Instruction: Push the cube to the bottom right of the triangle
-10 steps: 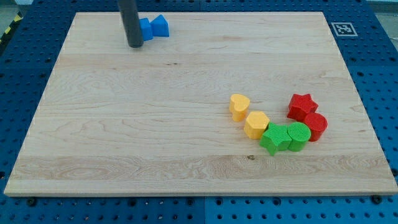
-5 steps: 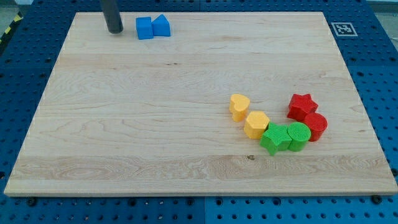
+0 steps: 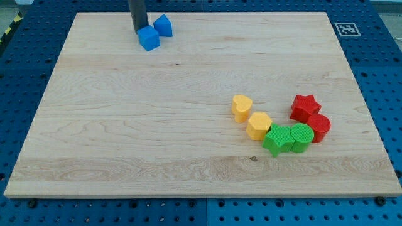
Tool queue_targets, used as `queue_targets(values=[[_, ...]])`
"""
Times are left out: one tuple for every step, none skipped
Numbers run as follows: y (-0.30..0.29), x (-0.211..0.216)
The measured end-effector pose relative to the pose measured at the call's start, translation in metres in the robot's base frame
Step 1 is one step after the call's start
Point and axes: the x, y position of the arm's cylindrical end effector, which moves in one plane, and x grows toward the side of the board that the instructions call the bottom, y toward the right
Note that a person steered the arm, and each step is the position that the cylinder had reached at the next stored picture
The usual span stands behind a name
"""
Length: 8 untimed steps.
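At the table's (image 3: 94,125) far left, the blue cube (image 3: 149,38) is touched by my tip (image 3: 137,31) from its far-left side, so the push heads near-right; the blue triangle (image 3: 163,25) sits just far-right of it. The end effector is a bare rod, nothing pinched.

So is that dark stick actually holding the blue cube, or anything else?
Nothing is held. My tip has no jaws; it only presses against the blue cube at its upper-left side, with the blue triangle just beyond.
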Motion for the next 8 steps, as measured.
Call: queue_targets(values=[[0.0,0.023],[0.008,0.048],[0.01,0.058],[0.01,0.058],[0.013,0.08],[0.015,0.087],[0.016,0.091],[0.041,0.097]])
